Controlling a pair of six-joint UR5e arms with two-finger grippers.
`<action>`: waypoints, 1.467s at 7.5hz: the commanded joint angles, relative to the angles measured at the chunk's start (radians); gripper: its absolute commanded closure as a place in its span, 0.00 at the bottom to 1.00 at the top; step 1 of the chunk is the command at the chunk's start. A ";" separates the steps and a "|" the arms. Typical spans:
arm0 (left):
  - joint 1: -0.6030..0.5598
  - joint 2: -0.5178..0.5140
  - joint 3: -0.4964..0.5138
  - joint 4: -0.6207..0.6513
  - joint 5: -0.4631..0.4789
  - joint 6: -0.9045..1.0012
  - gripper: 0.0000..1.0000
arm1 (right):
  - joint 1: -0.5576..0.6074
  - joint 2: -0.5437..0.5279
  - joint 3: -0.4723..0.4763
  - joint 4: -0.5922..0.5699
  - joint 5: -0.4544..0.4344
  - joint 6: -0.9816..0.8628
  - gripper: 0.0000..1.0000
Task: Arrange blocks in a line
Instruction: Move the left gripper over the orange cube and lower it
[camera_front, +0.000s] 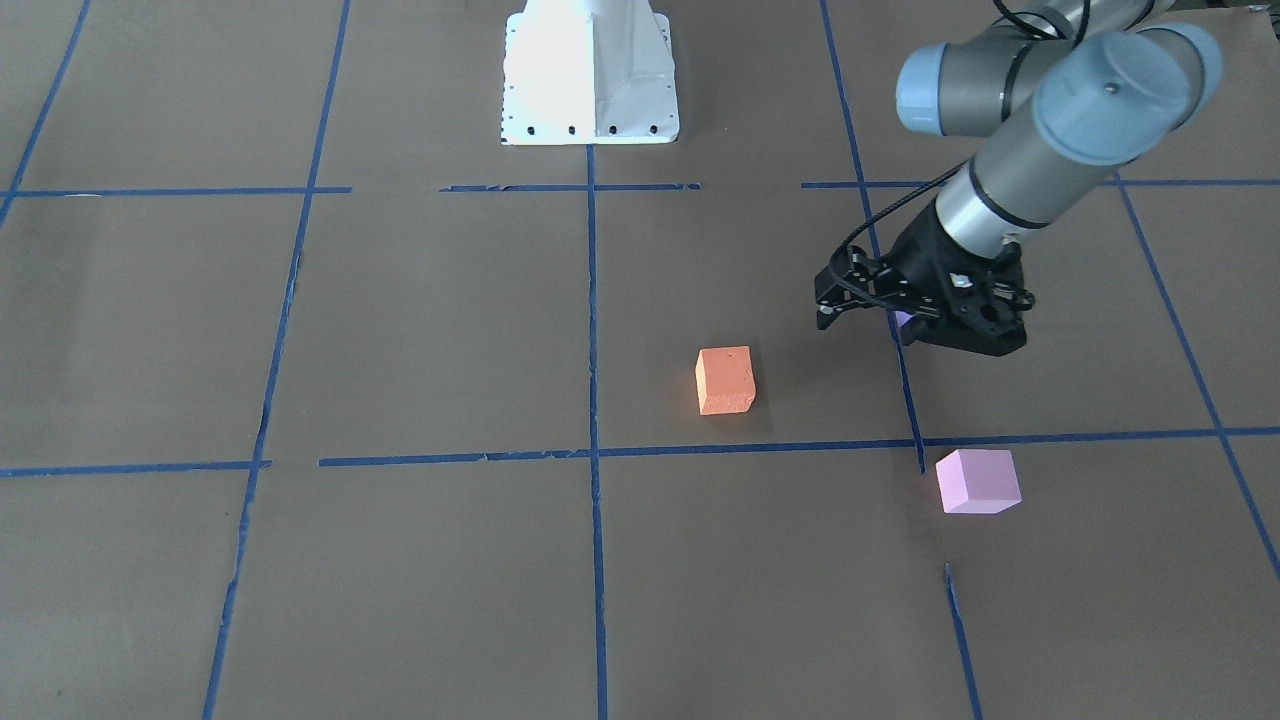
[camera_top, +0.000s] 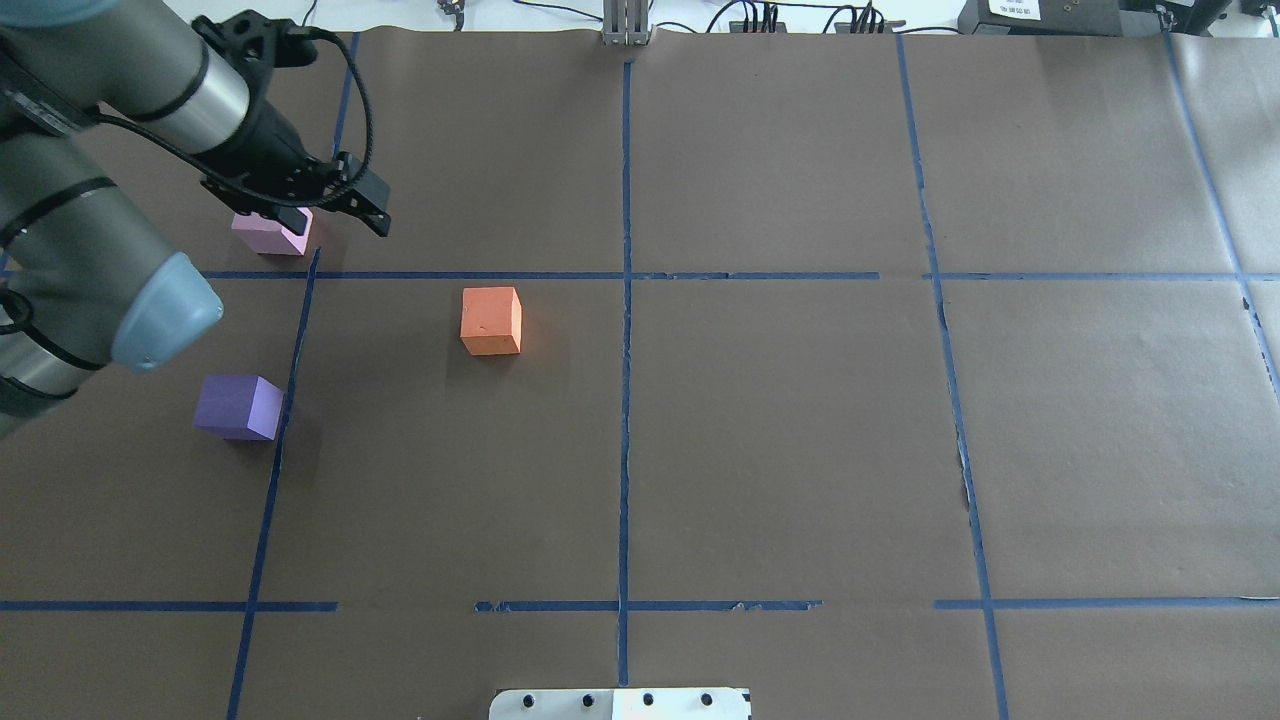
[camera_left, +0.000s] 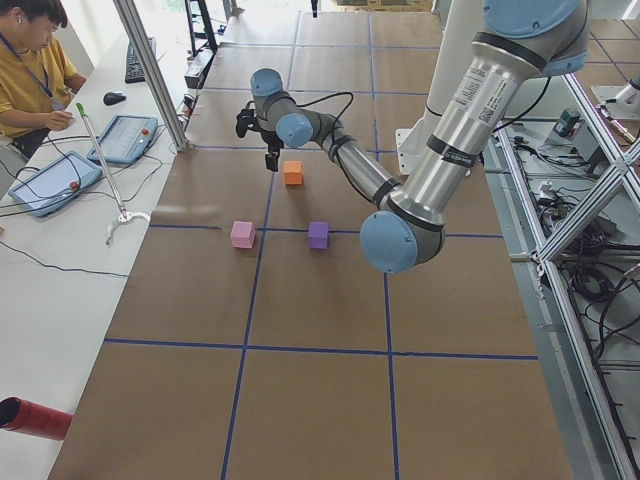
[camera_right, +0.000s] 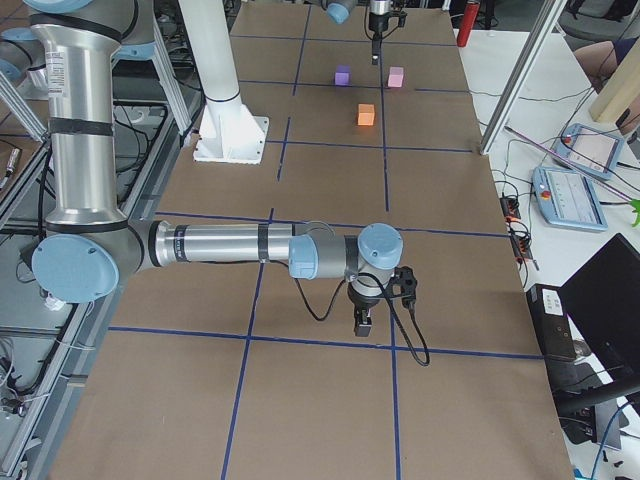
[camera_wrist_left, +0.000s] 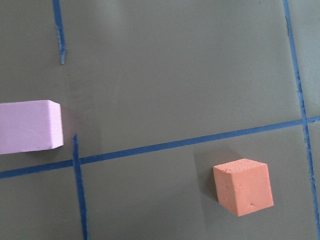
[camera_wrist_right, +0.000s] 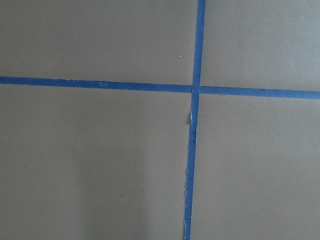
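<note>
1. The desk (camera_top: 800, 450) is covered in brown paper and ruled into cells by blue tape lines (camera_top: 626, 400). All three cubes sit on my left half, each well in from the paper's edges.
2. The orange matte cube (camera_top: 491, 320) stands alone inside a cell, just on the robot's side of a cross line. Bare paper shows on all four of its sides, and it is well apart from the other two.
3. The dark violet-purple matte cube (camera_top: 238, 407) is nearer the robot, with one lower edge right against a long tape line.
4. The pale pink-lilac matte cube (camera_front: 977, 481) lies past the cross line, just beside that same long line.
5. Pink and purple run roughly along that line. Orange sits off to one side, so the three form a bent row.
6. As cubes they have no long axis. Orange sits nearly square to the grid, while pink and purple are each turned slightly.
7. The left end effector (camera_top: 291, 216) hangs above the desk. Overhead it covers a corner of pink, and from the front it hides most of purple. It carries no cube, and its fingers are wide apart.
8. The right end effector (camera_right: 362, 322) is well above a tape crossing, far from the cubes. It is wide open.
</note>
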 joint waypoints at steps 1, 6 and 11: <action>0.093 -0.030 0.023 -0.017 0.051 -0.088 0.00 | 0.000 0.000 0.000 0.001 0.000 0.000 0.00; 0.134 -0.030 0.069 -0.141 0.097 -0.163 0.00 | 0.000 0.000 0.000 0.001 0.000 0.000 0.00; 0.162 -0.168 0.270 -0.105 0.120 -0.154 0.00 | 0.000 0.000 0.000 0.000 0.000 0.000 0.00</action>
